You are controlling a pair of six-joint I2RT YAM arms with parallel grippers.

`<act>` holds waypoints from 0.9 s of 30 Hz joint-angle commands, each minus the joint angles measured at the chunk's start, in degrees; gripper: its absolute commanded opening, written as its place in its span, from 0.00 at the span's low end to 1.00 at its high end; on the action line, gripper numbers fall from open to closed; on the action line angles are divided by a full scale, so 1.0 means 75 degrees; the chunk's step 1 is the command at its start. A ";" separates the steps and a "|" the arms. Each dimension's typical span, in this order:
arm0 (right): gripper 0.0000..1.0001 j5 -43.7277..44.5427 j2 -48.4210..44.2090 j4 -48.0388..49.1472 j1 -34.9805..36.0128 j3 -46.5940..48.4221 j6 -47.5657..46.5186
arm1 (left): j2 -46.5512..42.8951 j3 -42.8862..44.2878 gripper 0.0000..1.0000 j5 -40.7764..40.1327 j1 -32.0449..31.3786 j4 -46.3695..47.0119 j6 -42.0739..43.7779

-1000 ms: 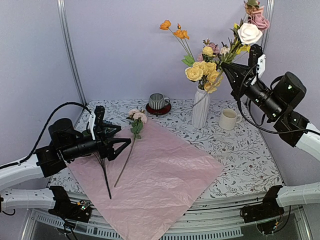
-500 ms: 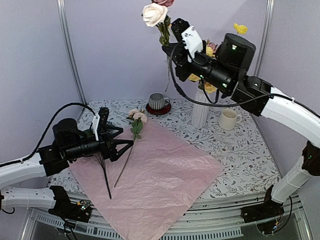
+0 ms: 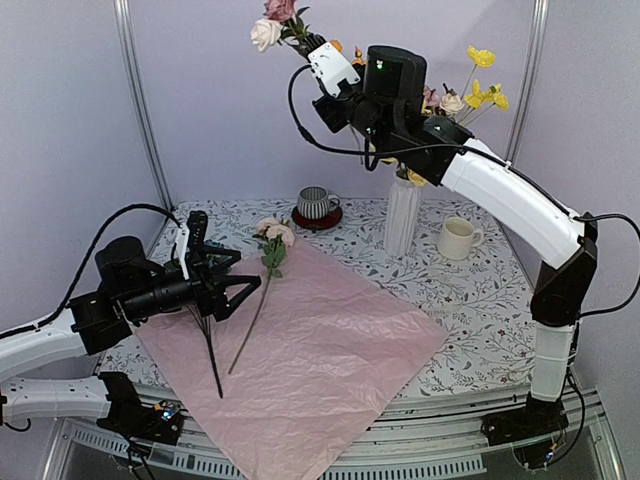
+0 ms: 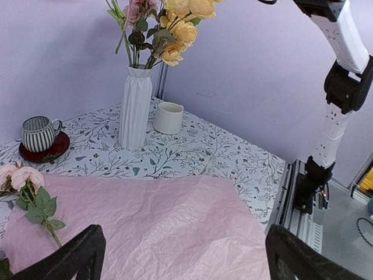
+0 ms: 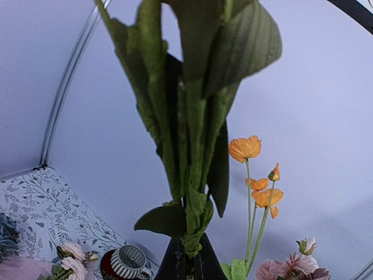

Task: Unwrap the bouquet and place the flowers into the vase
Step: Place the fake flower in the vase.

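right gripper (image 3: 308,45) clenched on the green stems (image 5: 189,175) of a white and pink rose spray (image 3: 270,22), held high and to the left of the vase (image 3: 401,215), presumably so the long stems can clear the blooms already standing in its narrow neck before lowering. left gripper (image 3: 245,280) released, jaws spread wide, hovering well above the unfolded lilac-pink paper (image 3: 330,350) near a pale pink rose (image 3: 272,232) lying at the sheet's far corner, likely the next pick. surface: table (image 3: 480,300) patterned with grey leaf sprigs, bearing a striped cup (image 3: 317,203) on a red saucer and a cream mug (image 3: 458,238) just beside the vase. room: plain lilac walls, metal corner posts.
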 commanded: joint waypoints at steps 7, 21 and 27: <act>0.01 -0.0084 -0.0384 -0.0702 -0.1105 0.0038 0.1093 | -0.0019 -0.0131 0.98 -0.0054 -0.0049 0.0049 0.0047; 0.01 -0.0146 -0.0423 -0.1288 -0.1816 -0.0191 0.1790 | 0.0099 -0.0122 0.98 -0.0066 -0.0053 0.0085 0.0030; 0.01 -0.0119 -0.0558 -0.1099 -0.1860 -0.0238 0.1673 | 0.0121 -0.0121 0.98 -0.0099 -0.0055 0.0073 0.0022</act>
